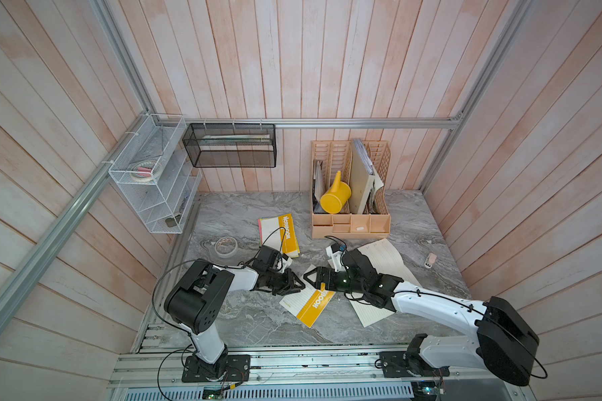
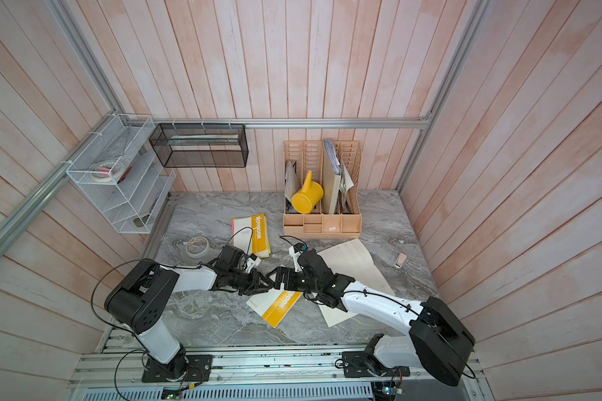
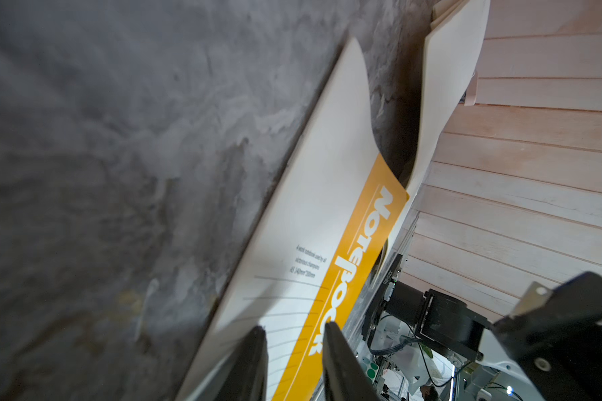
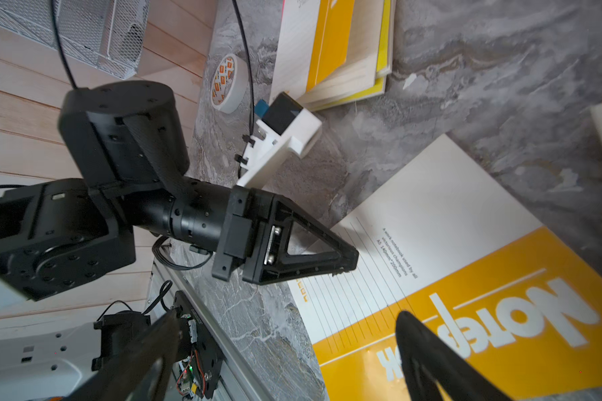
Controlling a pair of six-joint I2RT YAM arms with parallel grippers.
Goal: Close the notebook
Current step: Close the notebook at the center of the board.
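The notebook's white cover with a yellow band (image 1: pixel 308 303) (image 2: pixel 275 305) lies face up mid-table, slightly bowed in the left wrist view (image 3: pixel 320 208). Lined cream pages (image 1: pixel 384 264) (image 2: pixel 357 267) spread to its right, partly under my right arm. How they join the cover is hidden. My left gripper (image 1: pixel 301 285) (image 3: pixel 293 326) sits low at the cover's left edge. Its jaws stand a little apart, with nothing pinched between them. My right gripper (image 1: pixel 308 277) (image 4: pixel 289 314) hovers wide open over the cover's yellow band (image 4: pixel 466 312), facing the left gripper tip to tip.
A second stack of notebooks (image 1: pixel 280 234) and a tape roll (image 1: pixel 226 246) lie behind my left arm. A beige file organizer (image 1: pixel 350 225) with a yellow watering can (image 1: pixel 334 196) stands at the back. A white wire rack (image 1: pixel 153 180) and a black mesh basket (image 1: pixel 230 145) hang at the left. A small pink object (image 1: pixel 430 259) lies at the right.
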